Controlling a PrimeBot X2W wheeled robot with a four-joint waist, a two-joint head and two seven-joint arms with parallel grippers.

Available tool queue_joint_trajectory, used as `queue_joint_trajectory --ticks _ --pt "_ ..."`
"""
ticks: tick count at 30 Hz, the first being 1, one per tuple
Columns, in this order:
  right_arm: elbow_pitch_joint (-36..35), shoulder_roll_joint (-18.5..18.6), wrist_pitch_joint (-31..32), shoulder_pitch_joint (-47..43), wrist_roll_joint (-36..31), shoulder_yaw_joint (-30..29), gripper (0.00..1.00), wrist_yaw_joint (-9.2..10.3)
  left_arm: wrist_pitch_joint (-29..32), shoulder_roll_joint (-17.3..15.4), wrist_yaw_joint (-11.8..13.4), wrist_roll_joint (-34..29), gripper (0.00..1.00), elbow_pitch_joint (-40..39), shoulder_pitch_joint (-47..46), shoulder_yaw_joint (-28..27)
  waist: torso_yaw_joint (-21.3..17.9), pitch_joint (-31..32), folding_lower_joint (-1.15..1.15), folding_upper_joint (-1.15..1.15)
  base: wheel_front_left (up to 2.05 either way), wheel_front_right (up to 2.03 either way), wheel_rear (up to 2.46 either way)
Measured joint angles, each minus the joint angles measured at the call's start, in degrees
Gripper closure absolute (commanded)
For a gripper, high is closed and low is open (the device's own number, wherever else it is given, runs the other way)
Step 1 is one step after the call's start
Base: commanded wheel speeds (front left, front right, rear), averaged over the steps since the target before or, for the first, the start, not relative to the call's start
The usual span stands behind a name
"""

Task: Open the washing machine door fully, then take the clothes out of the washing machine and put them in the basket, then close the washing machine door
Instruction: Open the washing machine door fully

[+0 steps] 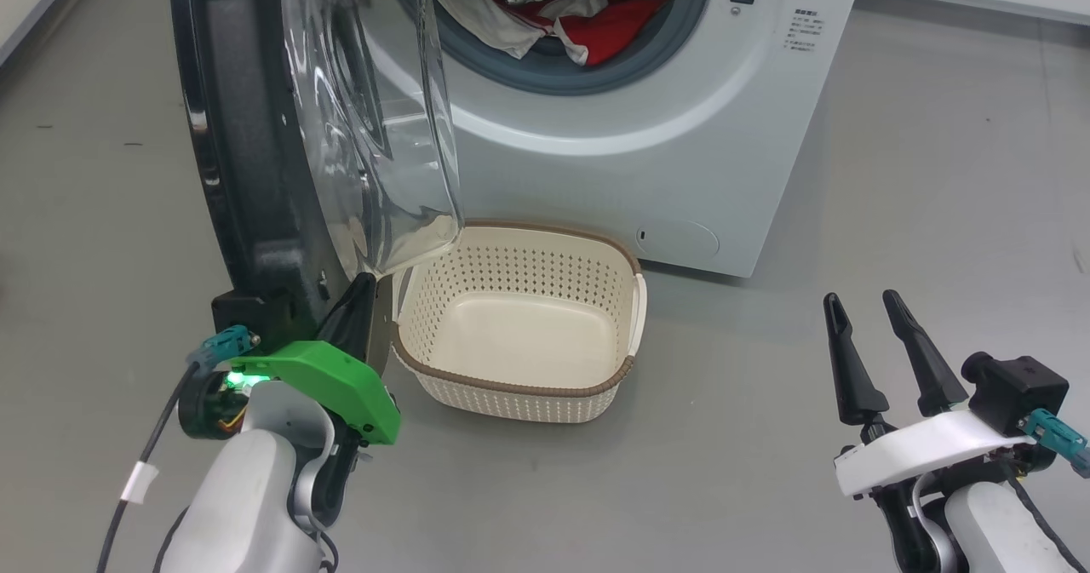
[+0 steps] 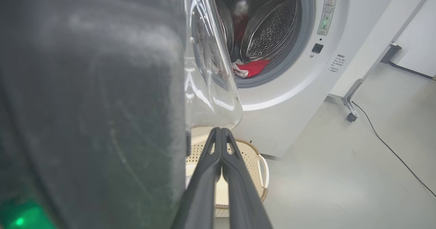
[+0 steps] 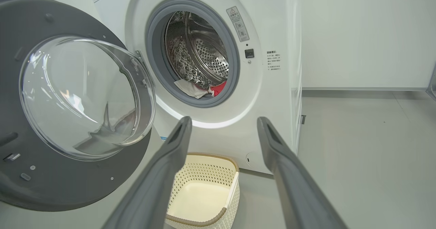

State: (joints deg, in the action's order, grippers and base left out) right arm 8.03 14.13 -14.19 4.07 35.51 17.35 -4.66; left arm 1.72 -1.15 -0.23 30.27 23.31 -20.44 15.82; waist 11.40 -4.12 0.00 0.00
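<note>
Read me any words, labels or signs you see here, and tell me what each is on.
Warning label on the washing machine front: a triangle sign, print too small to read.
Printed lines lower on that front: too small to read.
No other text.

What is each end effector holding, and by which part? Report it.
Nothing is held. The left end effector is shut on nothing, beside the door; the right end effector is open and empty.
</note>
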Motion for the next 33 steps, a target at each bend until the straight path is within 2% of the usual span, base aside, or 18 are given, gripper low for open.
queue_joint_trajectory --ticks 5,10,33 --pt "-0.14 0.02 0.0 0.01 -0.36 0.41 0.0 -0.32 -0.79 -0.13 1.02 0.53 1.0 -0.05 0.0 -2.0 1.89 -0.56 0.0 0.0 0.0 0.0 0.0" --pt "-0.57 0.25 0.19 0.09 -0.56 0.98 0.0 -0.33 -1.78 -1.75 2.15 1.55 1.0 -0.24 0.0 -4.83 2.81 -2.29 0.0 0.0 0.0 0.0 0.0" --pt "-3.05 2.13 2.04 4.0 -1.89 1.33 0.0 -0.49 -5.31 -7.05 4.52 7.56 1.0 -1.79 -1.33 -18.08 2.27 -12.03 0.0 0.0 0.0 0.0 0.0"
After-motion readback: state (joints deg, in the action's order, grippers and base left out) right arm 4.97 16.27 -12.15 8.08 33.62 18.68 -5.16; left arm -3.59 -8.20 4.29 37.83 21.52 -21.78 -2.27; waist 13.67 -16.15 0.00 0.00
